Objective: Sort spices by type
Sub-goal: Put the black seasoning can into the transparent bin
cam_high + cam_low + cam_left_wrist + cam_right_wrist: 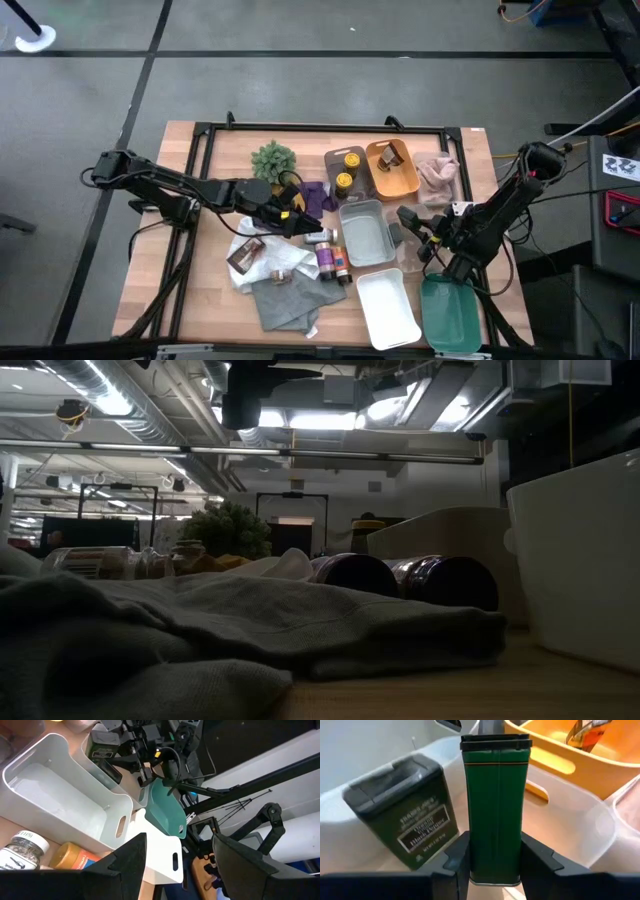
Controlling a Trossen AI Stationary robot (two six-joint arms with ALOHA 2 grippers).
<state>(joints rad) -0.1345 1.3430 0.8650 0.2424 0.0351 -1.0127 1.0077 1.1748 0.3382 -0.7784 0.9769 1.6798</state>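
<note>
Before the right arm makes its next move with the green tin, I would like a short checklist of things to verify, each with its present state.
1. Tall green metal tin clamped between the right gripper fingers: ok.
2. Tin held upright, not tilted: not ok.
3. Second dark green tin with a grey lid already beside the pale grey plastic tray: ok.
4. Whether that second tin lies inside the tray or outside it: outside.
5. Left gripper open and empty, over the spice bottles: ok.
6. Orange plastic tray holds a different item, so not the tin's place: ok.
</note>
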